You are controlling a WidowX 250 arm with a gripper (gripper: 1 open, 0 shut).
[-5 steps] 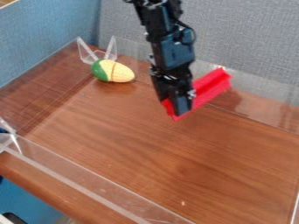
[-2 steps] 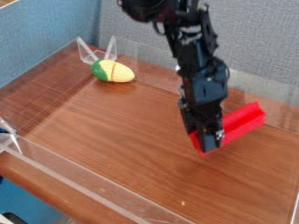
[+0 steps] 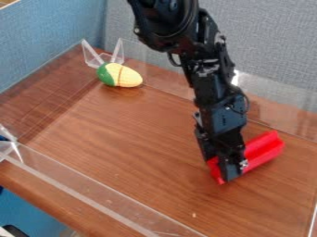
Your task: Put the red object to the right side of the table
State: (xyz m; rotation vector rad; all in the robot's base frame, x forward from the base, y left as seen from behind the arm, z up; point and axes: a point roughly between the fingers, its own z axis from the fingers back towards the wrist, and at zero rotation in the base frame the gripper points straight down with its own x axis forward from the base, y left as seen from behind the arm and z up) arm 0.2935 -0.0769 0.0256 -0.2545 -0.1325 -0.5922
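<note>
The red object (image 3: pixel 257 153), a bright red plastic bar, is low over the right part of the wood-grain table (image 3: pixel 111 139), tilted with its near end down by the surface; contact with the wood cannot be told. My gripper (image 3: pixel 225 167) points steeply down and is shut on the bar's near end. The black arm (image 3: pixel 186 46) reaches in from the top centre and hides part of the bar.
A rounded yellow-green toy (image 3: pixel 120 76) lies at the back left near the blue wall. Low clear acrylic walls (image 3: pixel 87 194) edge the tabletop at front, left and right.
The gripper carried the red bar from the back centre rightward and down toward the tabletop's right side. The yellow-green toy stayed put.
</note>
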